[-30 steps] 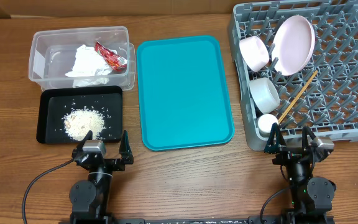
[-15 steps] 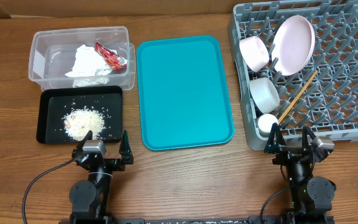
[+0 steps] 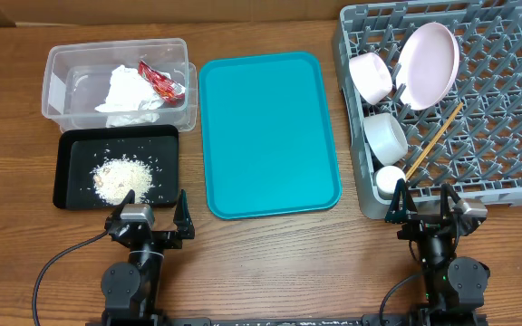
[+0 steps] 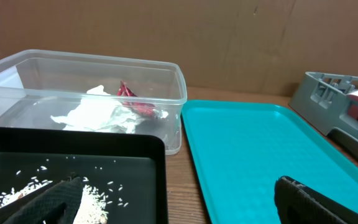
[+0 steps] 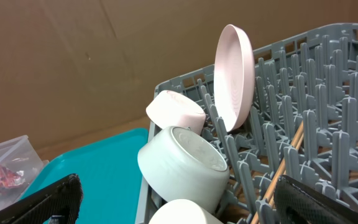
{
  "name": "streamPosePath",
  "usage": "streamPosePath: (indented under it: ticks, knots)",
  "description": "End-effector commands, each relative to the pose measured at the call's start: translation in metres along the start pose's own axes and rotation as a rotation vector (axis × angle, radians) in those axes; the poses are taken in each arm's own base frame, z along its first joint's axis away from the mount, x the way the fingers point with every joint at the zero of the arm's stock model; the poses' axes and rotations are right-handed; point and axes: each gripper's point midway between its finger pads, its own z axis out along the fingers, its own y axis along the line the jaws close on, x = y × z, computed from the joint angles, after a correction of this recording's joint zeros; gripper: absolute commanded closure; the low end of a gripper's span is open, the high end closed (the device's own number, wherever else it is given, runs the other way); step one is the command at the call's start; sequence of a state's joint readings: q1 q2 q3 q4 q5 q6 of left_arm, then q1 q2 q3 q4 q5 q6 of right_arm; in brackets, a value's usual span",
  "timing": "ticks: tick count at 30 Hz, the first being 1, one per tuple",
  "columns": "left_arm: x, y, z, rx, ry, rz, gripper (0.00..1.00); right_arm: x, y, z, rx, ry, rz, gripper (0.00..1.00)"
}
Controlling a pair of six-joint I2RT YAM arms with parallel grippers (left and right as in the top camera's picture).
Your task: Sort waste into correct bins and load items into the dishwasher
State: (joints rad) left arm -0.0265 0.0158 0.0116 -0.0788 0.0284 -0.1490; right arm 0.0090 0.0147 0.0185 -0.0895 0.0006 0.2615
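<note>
The clear tub (image 3: 54, 86) holds the white napkin (image 3: 130, 91) and red wrapper (image 3: 161, 81); both also show in the left wrist view (image 4: 98, 115) (image 4: 132, 102). The black tray (image 3: 71, 149) holds rice (image 3: 120, 177). The grey rack (image 3: 515, 109) holds the pink plate (image 3: 427, 63), pinkish bowl (image 3: 371, 77), grey-white bowl (image 3: 385, 136), white cup (image 3: 390, 181) and chopsticks (image 3: 433, 140). My left gripper (image 3: 150, 220) is open and empty at the front edge near the black tray. My right gripper (image 3: 427, 208) is open and empty in front of the rack.
A large teal tray (image 3: 268, 131) lies between the bins and the rack, with nothing on it. Brown cardboard stands behind the table. Both arm bases sit at the table's front edge.
</note>
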Motion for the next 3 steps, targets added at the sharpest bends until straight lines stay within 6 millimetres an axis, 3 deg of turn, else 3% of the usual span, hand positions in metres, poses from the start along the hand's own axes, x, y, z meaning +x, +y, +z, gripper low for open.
streamPosePath:
  ticks: [1,3]
  knots:
    - [0.0005,0.0001,-0.0001,-0.002,-0.006,0.023,0.0,0.0009,0.0001,0.0,-0.003,-0.008,-0.001,0.0]
    - [0.0005,0.0001,-0.0001,-0.002,-0.006,0.023,0.0,0.0009,0.0001,0.0,-0.003,-0.008,-0.001,0.0]
